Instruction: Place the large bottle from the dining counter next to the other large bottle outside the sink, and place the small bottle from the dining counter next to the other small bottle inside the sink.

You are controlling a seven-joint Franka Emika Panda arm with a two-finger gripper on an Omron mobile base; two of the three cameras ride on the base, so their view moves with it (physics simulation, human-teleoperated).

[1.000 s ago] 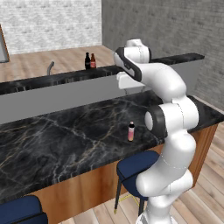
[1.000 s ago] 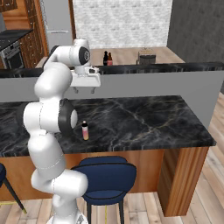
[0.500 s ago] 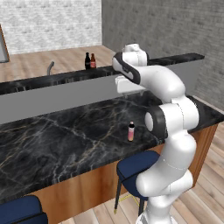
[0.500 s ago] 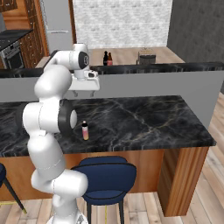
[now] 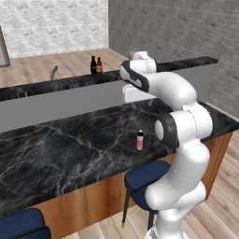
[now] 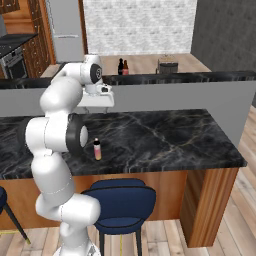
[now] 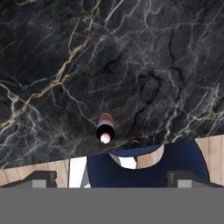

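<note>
The jaws [image 7: 112,177] stand spread wide and hold nothing, their two dark tips showing at the bottom of the hand view. The arm [image 5: 179,95] reaches high over the bench [image 5: 70,149], with the hand out above the marble and looking straight down.

The small bottle [image 5: 139,140] stands on the bench near its front edge, just left of the robot's body, well apart from anything else. It is upright: its long axis runs straight up, dark reddish cap on top. From the hand it is seen end-on, the cap [image 7: 105,127] a round spot with the pink body foreshortened under it, and a blue stool [image 7: 144,168] showing past the bench edge.

Far behind, on the back bench beside the faucet [image 5: 53,72], a black bottle [image 5: 93,65] and an amber bottle [image 5: 99,65] stand upright side by side, nearly touching. So the large-bottle step looks done, and the small bottle is the one to pick up next.

I judge this to be the approach for that pick-up. The jaws are well above the bottle and not centred on it. The next move calls for lining the hand up over the cap, coming straight down along the bottle's axis, and closing on the body below the cap. It is slim and light, so a sideways nudge could tip it.
</note>
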